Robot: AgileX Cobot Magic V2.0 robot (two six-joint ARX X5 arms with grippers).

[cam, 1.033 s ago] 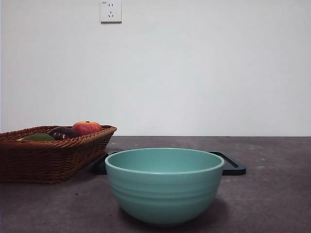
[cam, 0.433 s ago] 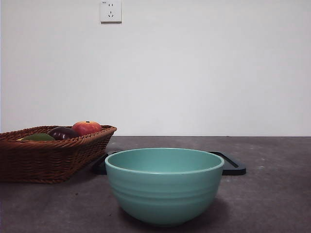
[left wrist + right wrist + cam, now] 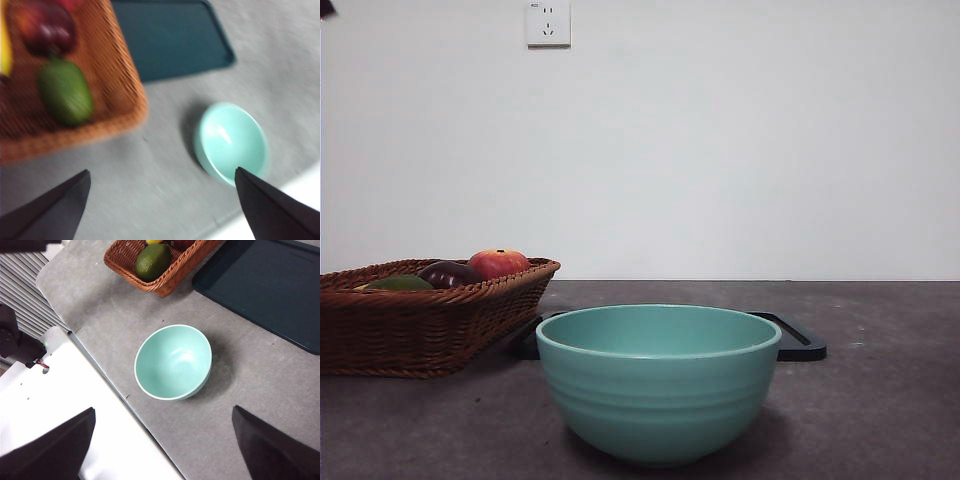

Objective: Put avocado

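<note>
Right, my left gripper (image 3: 160, 200) is spread wide with nothing between its jaws, high above the table, and its picture is blurred. The avocado (image 3: 66, 91) lies in the wicker basket (image 3: 120, 75), upper left of the left wrist frame, just beside the dark purple fruit (image 3: 47, 32); a sliver of yellow fruit (image 3: 4, 50) shows at the frame's left edge. In the front view the avocado (image 3: 400, 283) barely peeks over the basket rim at the left, with the dark purple fruit next to it. My right gripper (image 3: 162, 445) hangs released too, holding nothing, over the teal bowl (image 3: 172, 362) at mid-frame. The dark tray (image 3: 270, 287) sits in the upper right of that frame.

What worries me: the avocado is smooth and rounded, so jaws closing off-centre could squirt it sideways. The purple fruit crowds it, and a jaw may nudge that instead. The basket wall is close as well; I could catch the wicker coming down.
</note>
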